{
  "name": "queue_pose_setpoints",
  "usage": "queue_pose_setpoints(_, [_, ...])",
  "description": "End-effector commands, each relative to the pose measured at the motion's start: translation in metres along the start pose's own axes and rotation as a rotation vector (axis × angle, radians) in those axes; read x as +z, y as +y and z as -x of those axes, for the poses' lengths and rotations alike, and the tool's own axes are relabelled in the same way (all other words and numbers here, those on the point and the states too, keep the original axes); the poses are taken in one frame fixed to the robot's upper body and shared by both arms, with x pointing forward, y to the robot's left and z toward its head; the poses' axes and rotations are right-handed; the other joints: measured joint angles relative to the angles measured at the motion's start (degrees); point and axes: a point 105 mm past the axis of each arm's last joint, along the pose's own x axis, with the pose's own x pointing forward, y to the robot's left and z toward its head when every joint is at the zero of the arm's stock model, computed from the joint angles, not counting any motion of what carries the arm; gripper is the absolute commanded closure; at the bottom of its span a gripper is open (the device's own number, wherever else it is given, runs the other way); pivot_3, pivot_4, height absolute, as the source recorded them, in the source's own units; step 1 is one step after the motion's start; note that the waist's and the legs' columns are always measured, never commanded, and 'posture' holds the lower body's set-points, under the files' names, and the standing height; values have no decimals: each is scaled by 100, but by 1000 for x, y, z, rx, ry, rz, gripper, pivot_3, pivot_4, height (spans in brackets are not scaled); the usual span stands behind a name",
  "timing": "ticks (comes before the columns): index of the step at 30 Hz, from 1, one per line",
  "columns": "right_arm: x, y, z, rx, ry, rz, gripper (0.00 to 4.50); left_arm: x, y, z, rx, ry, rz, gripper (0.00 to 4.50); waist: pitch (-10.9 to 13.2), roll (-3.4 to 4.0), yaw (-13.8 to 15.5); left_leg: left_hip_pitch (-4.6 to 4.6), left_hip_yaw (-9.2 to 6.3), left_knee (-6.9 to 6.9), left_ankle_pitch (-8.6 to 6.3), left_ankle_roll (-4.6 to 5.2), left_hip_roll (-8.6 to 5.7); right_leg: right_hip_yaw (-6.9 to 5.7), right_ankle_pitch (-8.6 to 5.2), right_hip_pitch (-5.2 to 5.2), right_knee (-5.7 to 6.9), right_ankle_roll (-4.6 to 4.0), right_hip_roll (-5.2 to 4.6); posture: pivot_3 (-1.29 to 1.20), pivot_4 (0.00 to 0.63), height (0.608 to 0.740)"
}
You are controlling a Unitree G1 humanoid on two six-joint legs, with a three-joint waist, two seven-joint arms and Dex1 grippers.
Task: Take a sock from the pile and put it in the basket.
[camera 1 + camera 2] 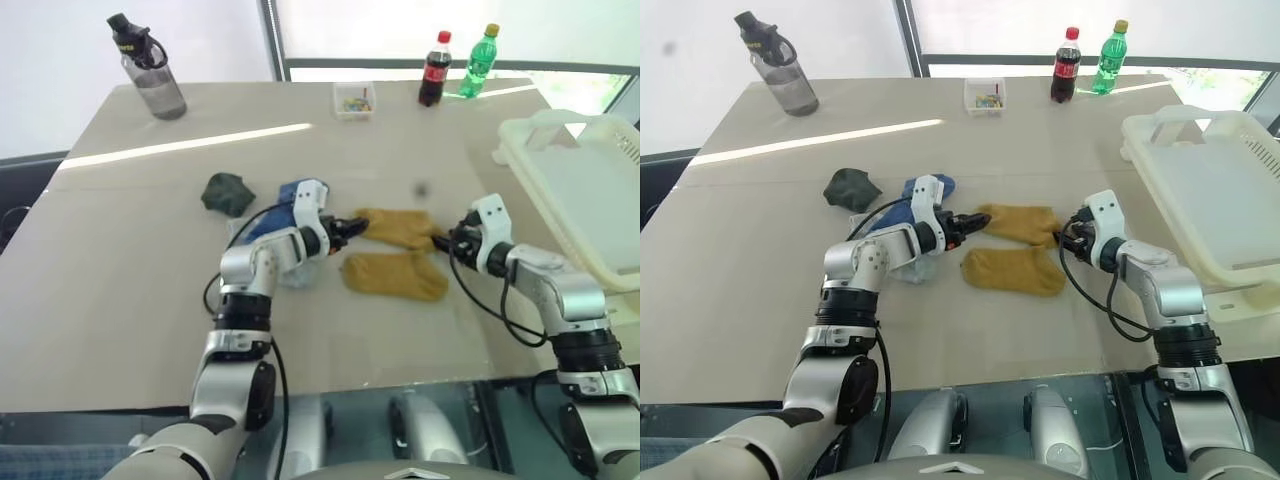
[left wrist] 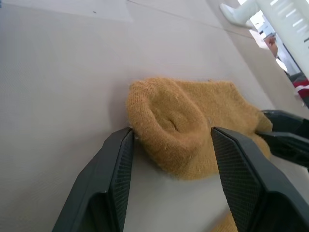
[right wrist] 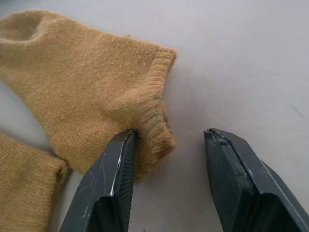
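On the tabletop (image 1: 130, 300), the mustard-yellow sock (image 1: 398, 227) lies flat between the two grippers, with a second yellow sock (image 1: 395, 275) just in front of it. The left gripper (image 2: 171, 145) has its jaws spread around the sock's toe end without clamping it, and the right gripper (image 3: 169, 140) stands parted at the cuff end, one finger touching the knit. The basket (image 1: 585, 190) sits at the tabletop's right edge, well apart from the blue sock (image 1: 290, 195) and the dark green wad (image 1: 228, 193).
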Motion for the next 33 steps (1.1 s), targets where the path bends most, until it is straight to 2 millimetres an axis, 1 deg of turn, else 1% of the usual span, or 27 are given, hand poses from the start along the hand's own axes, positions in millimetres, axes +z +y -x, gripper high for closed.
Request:
queue_pose_setpoints(1, [13, 2, 0, 10, -39, 28, 2196, -15, 3, -5, 20, 54, 61, 1820, -1, 0, 4, 0, 0, 1, 0, 0, 0, 0, 0, 0, 1, 0, 0, 0, 150, 740])
queue_pose_setpoints(2, [12, 1, 0, 8, -39, 29, 2196, -15, 3, -5, 22, 53, 71, 2210, -1, 0, 4, 0, 0, 2, 0, 0, -1, 0, 0, 0, 1, 0, 0, 0, 150, 740])
queue_pose_setpoints(3, [12, 1, 0, 7, -38, 30, 2196, -15, 4, -5, 25, 53, 76, 2362, -1, 0, 3, 0, 0, 2, 0, 0, -1, 0, 0, 0, 2, 0, 0, 0, 150, 740])
queue_pose_setpoints(4, [11, 1, 0, 6, -37, 32, 2196, -16, 4, -5, 29, 53, 77, 2732, -1, 0, 0, 0, 0, 2, 0, 0, -1, 0, 0, 0, 2, 0, 0, 0, 150, 740])
queue_pose_setpoints(7, [10, 1, 0, 5, -36, 36, 2196, -18, 6, -5, 44, 60, 84, 4245, -1, 0, 0, -1, -1, 1, 0, 0, -1, 0, 0, 0, 1, 0, 0, 0, 150, 740])
queue_pose_setpoints(8, [10, 1, 0, 5, -36, 37, 2196, -18, 6, -5, 46, 61, 86, 4438, -1, 0, 1, -3, -1, 1, 0, 0, -1, -1, 0, 0, -1, 0, 0, 0, 150, 740])
queue_pose_setpoints(19, [7, 3, -3, 11, -29, 38, 2196, -23, 1, -5, 33, 72, 91, 4438, -1, 0, -1, -4, -1, 1, 0, 0, -2, -1, 0, 0, -3, 0, -2, 0, 150, 740])
queue_pose_setpoints(22, [5, 4, -4, 20, -22, 36, 3036, -24, -1, -5, 29, 74, 90, 4500, -1, 0, -1, -3, -2, 0, 0, 0, -2, -1, 0, 0, -3, 0, -2, 0, 150, 740])
queue_pose_setpoints(23, [4, 5, -4, 22, -22, 34, 3413, -25, -1, -5, 29, 76, 87, 4500, -1, 0, -1, -3, -2, 1, 0, 0, -2, -1, 0, 0, -3, 0, -2, 0, 150, 740])
queue_pose_setpoints(25, [5, 5, -4, 24, -23, 29, 4421, -26, -2, -5, 29, 78, 83, 4500, -1, 0, 1, -3, -1, 1, 0, 0, -2, -1, 0, 0, -3, 0, -2, 0, 150, 740])
queue_pose_setpoints(28, [7, 6, -3, 24, -35, 29, 4473, -25, -3, -5, 24, 76, 80, 4500, -1, 0, 0, -3, -1, 1, 0, 0, -2, -1, 0, 0, -3, 0, -2, 0, 150, 740])
queue_pose_setpoints(32, [19, 7, 2, 29, -81, 30, 4473, -21, -8, -3, 12, 61, 76, 4500, -1, 0, -1, -3, -2, 0, 0, 0, -2, -1, 0, 0, -3, 0, -2, 0, 150, 740])
queue_pose_setpoints(33, [25, 10, 4, 40, -101, 37, 4473, -18, -11, -1, 10, 55, 66, 4500, -1, 0, -1, -4, -2, 0, 0, 0, -2, -1, 0, 0, -4, 0, -2, 0, 150, 740])
